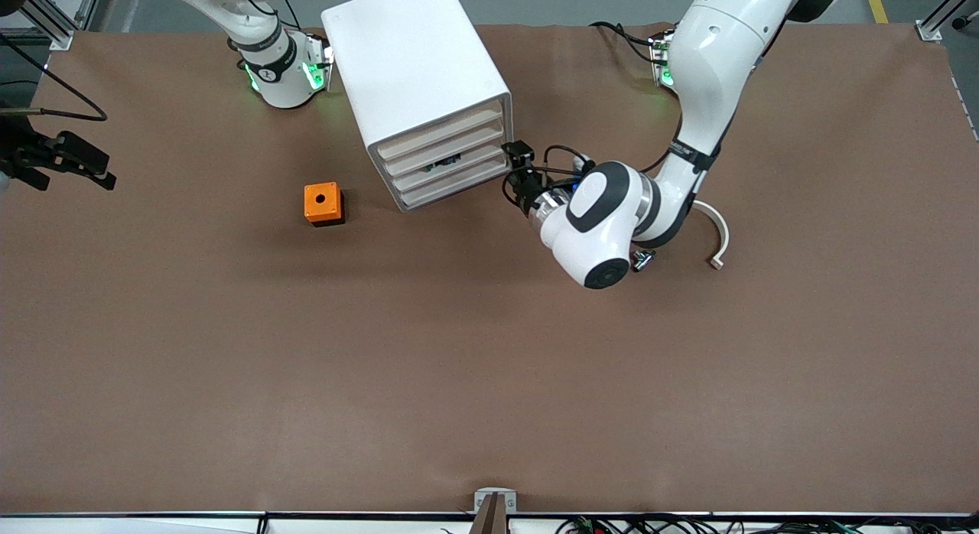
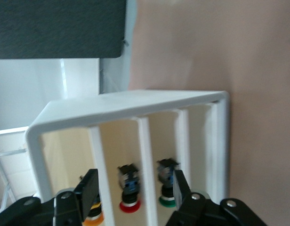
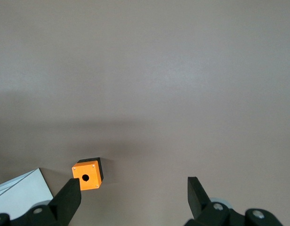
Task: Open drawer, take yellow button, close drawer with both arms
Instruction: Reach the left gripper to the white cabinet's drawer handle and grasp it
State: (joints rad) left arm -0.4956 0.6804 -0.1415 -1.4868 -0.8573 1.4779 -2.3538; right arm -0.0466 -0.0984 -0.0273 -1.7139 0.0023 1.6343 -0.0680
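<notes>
The big white cabinet point(image 1: 417, 83) stands near the robots' bases, its four slat-fronted drawers point(image 1: 451, 170) facing my left arm's end of the table. My left gripper point(image 1: 510, 170) is open right in front of the drawer fronts. In the left wrist view the gripper point(image 2: 133, 188) faces the slats point(image 2: 145, 155). The button's orange-yellow cap point(image 2: 93, 218) peeks out between the slats, mostly hidden by one finger point(image 2: 88, 188). My right gripper point(image 3: 134, 190) is open and empty, high over the table; the front view shows it at the left edge.
An orange cube with a round hole point(image 1: 323, 203) sits beside the cabinet, nearer the front camera; the right wrist view shows it point(image 3: 87, 174). A red-capped button point(image 2: 128, 205) and a green-capped one point(image 2: 167, 202) sit between the slats. A white curved piece point(image 1: 719, 239) lies at the left arm's end.
</notes>
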